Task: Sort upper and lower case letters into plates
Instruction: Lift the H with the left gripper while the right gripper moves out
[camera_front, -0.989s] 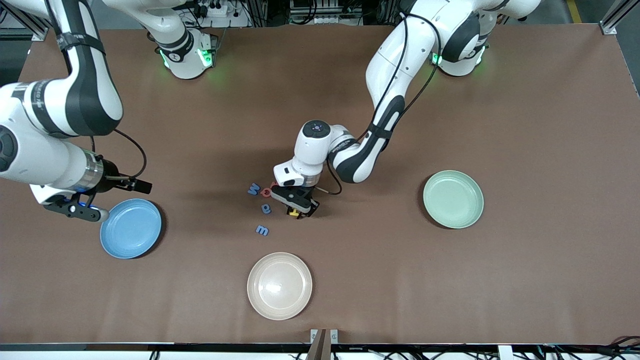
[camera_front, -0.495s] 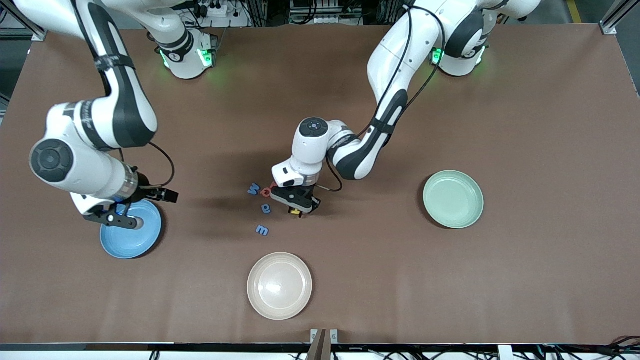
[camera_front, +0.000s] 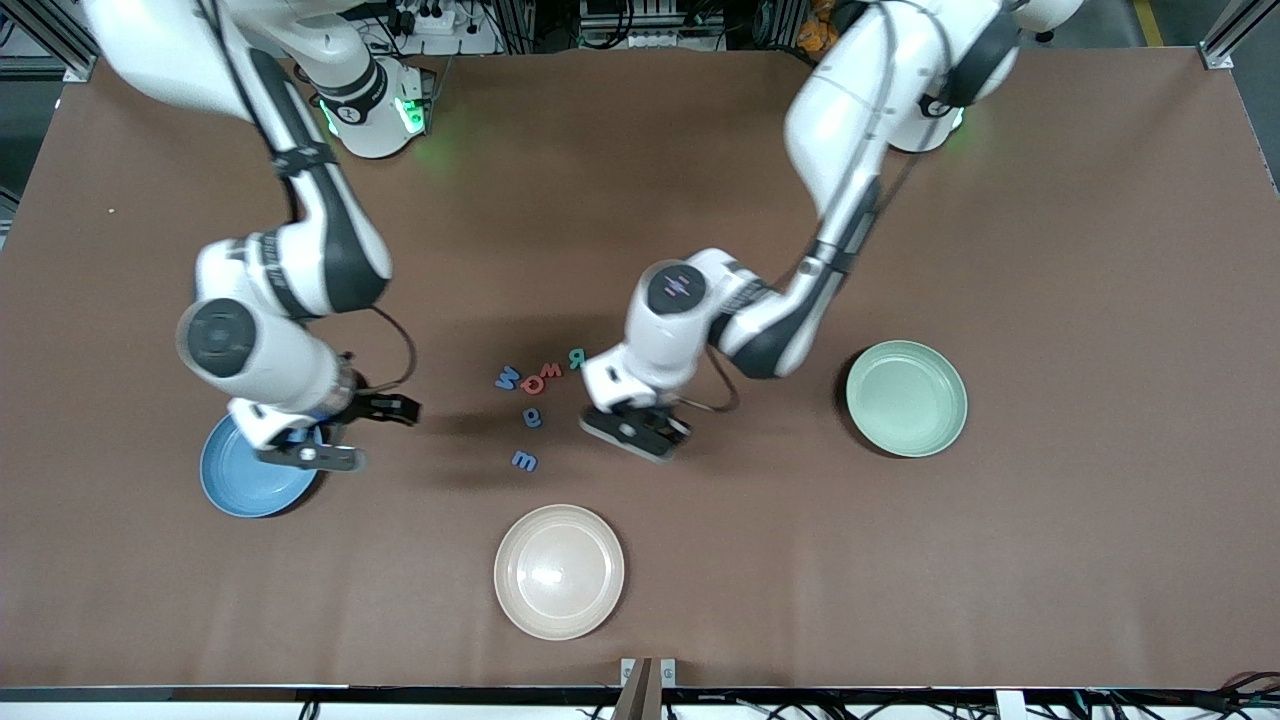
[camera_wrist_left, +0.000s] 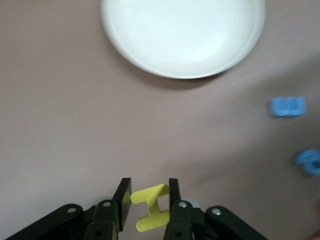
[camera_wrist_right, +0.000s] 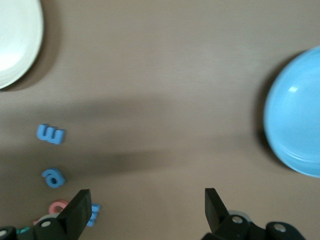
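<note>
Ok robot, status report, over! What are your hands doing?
Left gripper shut on yellow letter, over bare table. Right gripper open, empty, beside blue plate. Mint plate empty. Loose letters mid-table; nothing blocking.

I see a wide brown table under even light. Past its top edge, I make out cables and metal framing.

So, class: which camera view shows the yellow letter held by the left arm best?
The left wrist view: the yellow letter sits plainly pinched in the left tool. In the front view the left tool hides it. The right wrist view does not show it.
</note>
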